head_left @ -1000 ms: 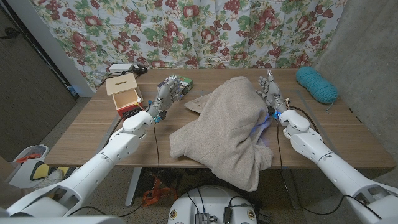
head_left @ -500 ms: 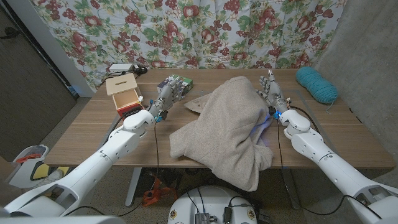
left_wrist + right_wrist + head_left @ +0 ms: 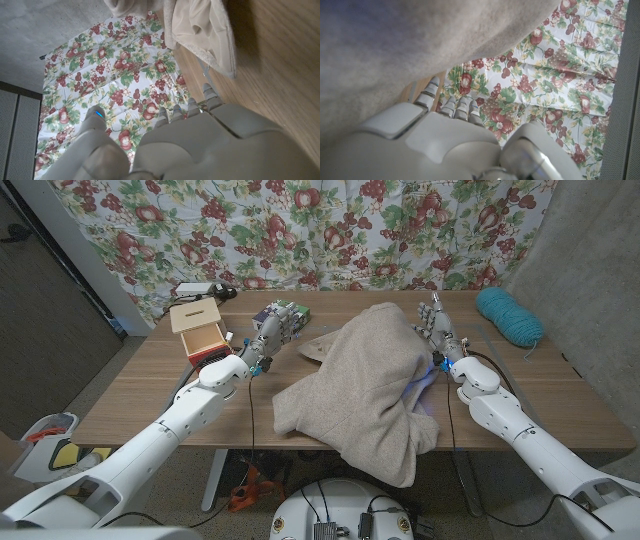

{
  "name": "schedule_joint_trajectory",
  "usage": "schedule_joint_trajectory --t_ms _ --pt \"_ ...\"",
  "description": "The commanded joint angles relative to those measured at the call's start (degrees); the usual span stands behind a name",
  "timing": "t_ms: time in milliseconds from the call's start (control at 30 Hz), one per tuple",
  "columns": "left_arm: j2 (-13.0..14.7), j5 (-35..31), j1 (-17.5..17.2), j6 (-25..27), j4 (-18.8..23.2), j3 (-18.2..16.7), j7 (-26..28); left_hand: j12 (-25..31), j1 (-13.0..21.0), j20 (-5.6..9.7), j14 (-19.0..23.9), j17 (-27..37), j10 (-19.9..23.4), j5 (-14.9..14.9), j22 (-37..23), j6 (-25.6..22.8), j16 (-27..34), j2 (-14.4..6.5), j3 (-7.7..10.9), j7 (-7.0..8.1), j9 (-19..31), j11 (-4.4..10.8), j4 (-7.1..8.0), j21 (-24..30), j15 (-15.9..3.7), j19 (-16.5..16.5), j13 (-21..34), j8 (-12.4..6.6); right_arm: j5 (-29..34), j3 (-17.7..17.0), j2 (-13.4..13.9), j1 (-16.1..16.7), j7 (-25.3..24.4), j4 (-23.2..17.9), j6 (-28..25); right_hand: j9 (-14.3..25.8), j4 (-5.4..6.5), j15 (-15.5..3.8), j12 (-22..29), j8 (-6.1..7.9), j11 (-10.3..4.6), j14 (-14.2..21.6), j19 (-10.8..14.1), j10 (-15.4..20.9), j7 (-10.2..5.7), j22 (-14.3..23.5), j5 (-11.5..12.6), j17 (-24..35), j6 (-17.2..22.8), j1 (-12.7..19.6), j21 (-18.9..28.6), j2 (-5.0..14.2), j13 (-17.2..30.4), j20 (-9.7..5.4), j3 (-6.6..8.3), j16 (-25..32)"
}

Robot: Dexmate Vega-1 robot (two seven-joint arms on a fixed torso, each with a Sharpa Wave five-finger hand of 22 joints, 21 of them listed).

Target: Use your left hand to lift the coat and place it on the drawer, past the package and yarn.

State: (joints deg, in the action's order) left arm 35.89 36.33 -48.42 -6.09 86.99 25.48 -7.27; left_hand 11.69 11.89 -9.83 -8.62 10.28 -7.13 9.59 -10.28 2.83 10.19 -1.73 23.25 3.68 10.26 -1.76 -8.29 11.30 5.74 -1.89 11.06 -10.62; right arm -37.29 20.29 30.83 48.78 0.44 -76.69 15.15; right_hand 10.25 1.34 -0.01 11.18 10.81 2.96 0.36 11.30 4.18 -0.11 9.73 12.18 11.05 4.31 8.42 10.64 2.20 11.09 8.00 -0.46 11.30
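A beige coat [image 3: 370, 385] lies heaped on the middle of the wooden table [image 3: 150, 395], and its lower part hangs over the front edge. My left hand [image 3: 268, 332] stands to the coat's left with its fingers up and apart, holding nothing. It is just in front of the green and white package [image 3: 288, 310]. The small wooden drawer box [image 3: 200, 335] stands left of that hand. Teal yarn [image 3: 508, 315] lies at the far right. My right hand [image 3: 437, 328] stands with fingers up against the coat's right side, empty. The coat's edge [image 3: 200, 25] shows beyond my left hand [image 3: 200, 140], and the coat [image 3: 420, 45] hangs close over my right hand [image 3: 445, 135].
A white device [image 3: 200, 288] with a cable sits at the table's back left corner. A floral curtain [image 3: 330, 230] hangs behind the table. Bins [image 3: 45, 440] stand on the floor at the left. Bare tabletop lies between the drawer box and the coat.
My left hand has crept slightly toward the coat. The coat and the right hand have not moved.
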Motion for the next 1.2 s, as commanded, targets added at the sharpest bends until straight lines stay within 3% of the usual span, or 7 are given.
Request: schedule_joint_trajectory --t_ms 33,333,433,567,633,733,1200 --pt "0.75 0.16 -0.45 -0.04 1.56 0.35 -1.43 0.13 -0.13 -0.55 0.10 0.10 -0.04 0.49 -0.07 0.43 0.41 0.06 0.34 0.19 0.12 -0.36 0.11 0.22 0.39 0.17 0.14 -0.04 -0.12 -0.12 0.34 0.36 0.14 -0.68 -0.04 0.30 0.03 -0.15 0.29 0.25 -0.13 0.13 0.29 0.44 -0.05 0.10 0.02 0.27 0.45 0.26 0.21 -0.10 0.20 -0.21 -0.13 0.29" --pt "0.72 0.77 -0.40 0.40 1.36 1.14 -3.32 0.46 -0.12 1.17 0.61 0.10 0.64 0.51 -0.04 0.18 0.61 0.15 0.32 0.03 0.12 -0.10 0.05 0.35 0.66 0.69 0.13 -0.15 -0.05 -0.10 0.53 0.80 -0.21 -1.53 -0.30 0.30 0.01 -0.18 0.29 0.25 -0.13 0.09 0.26 0.44 -0.05 0.10 0.01 0.27 0.46 0.25 0.20 -0.10 0.20 -0.21 -0.16 0.28" --pt "0.58 0.84 -0.40 0.41 1.36 1.27 -3.43 0.50 -0.10 1.02 1.37 0.10 0.68 0.50 0.01 0.23 0.82 0.21 0.31 0.20 0.09 0.02 0.02 0.38 3.08 1.00 0.14 -0.12 0.41 0.10 0.51 0.77 -0.25 -1.49 0.03 0.30 0.00 -0.13 0.29 0.27 -0.13 0.10 0.26 0.44 -0.06 0.10 0.00 0.27 0.52 0.25 0.21 -0.09 0.20 -0.20 -0.16 0.28" --pt "0.56 0.68 -0.29 0.23 1.00 1.36 -3.59 0.53 -0.04 0.55 1.48 0.10 0.74 0.51 0.04 0.09 0.79 0.20 0.34 0.27 0.09 0.03 -0.01 0.43 4.04 1.31 0.14 -0.17 0.24 0.08 0.25 0.85 -0.54 -1.78 -0.05 0.30 -0.01 -0.10 0.29 0.27 -0.13 0.13 0.26 0.44 -0.07 0.10 0.00 0.27 0.51 0.26 0.21 -0.08 0.20 -0.19 -0.17 0.29" --pt "0.50 0.62 -0.26 -0.21 0.68 1.31 -3.78 0.52 -0.01 0.71 1.40 0.10 0.72 0.52 0.05 0.13 0.73 0.20 0.35 0.28 0.09 0.00 -0.02 0.38 3.92 1.25 0.14 -0.15 0.55 0.18 0.28 0.90 -0.60 -1.89 0.16 0.30 -0.02 0.00 0.29 0.26 -0.13 0.11 0.30 0.44 -0.11 0.10 -0.01 0.27 0.51 0.26 0.23 -0.08 0.20 -0.24 -0.17 0.29" --pt "0.52 0.61 -0.11 -0.56 0.37 1.31 -4.24 0.50 0.09 1.57 1.11 0.09 0.67 0.53 0.09 0.02 0.57 0.18 0.40 0.14 0.08 0.17 -0.07 0.23 2.07 1.12 0.14 -0.18 0.45 0.08 0.32 1.26 -1.16 -2.60 -0.19 0.30 -0.02 -0.01 0.29 0.26 -0.13 0.08 0.28 0.44 -0.08 0.10 -0.01 0.27 0.50 0.25 0.22 -0.08 0.20 -0.16 -0.18 0.28" --pt "-0.02 0.70 0.47 -1.52 -0.45 2.01 -6.38 0.52 0.19 1.25 1.51 0.09 0.69 0.52 0.12 -0.14 0.64 0.20 0.43 0.23 0.08 0.09 -0.11 0.15 3.36 1.18 0.14 -0.21 0.96 -0.19 0.90 2.82 -2.99 -4.98 -0.66 0.30 -0.09 -0.16 0.44 0.30 0.13 0.14 0.41 0.84 -0.02 0.10 -0.03 0.25 0.63 0.27 0.27 -0.08 0.20 -0.91 -0.23 0.29"
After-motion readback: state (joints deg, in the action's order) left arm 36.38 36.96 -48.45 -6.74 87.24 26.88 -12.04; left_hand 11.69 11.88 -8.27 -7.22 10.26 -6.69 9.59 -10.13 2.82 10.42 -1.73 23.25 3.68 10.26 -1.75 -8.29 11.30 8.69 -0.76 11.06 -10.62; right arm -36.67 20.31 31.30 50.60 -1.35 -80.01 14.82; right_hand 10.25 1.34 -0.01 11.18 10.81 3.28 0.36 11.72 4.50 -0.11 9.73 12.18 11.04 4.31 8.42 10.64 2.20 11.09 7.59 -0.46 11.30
